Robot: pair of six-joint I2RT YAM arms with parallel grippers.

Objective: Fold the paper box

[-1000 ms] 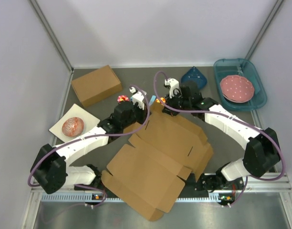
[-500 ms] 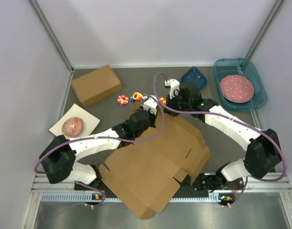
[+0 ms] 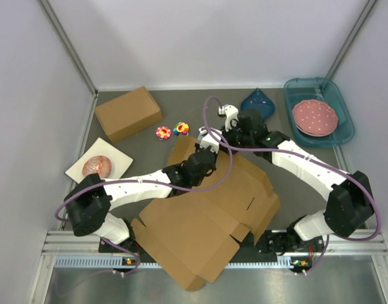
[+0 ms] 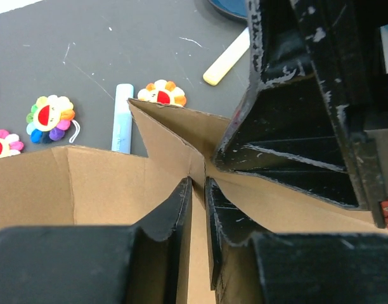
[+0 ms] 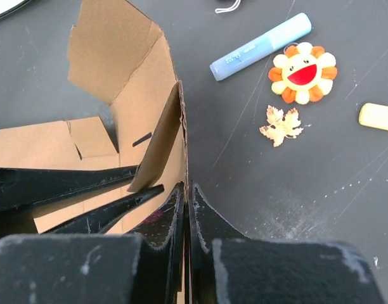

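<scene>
Brown cardboard, the box is spread half-folded from the centre of the table to its 6 o'clock edge. At the box's 12 o'clock end, 1 raised flap is pinched by the fully closed right gripper. The left gripper is set astride a neighbouring crease, jaws a sliver apart; whether anything is held cannot be told.

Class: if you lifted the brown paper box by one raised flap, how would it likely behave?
The paper box is a thin die-cut sheet, so probably light and floppy along its creases. Where the right gripper pinches it, it stands upright, suggesting panels are fairly stiff between folds.
</scene>
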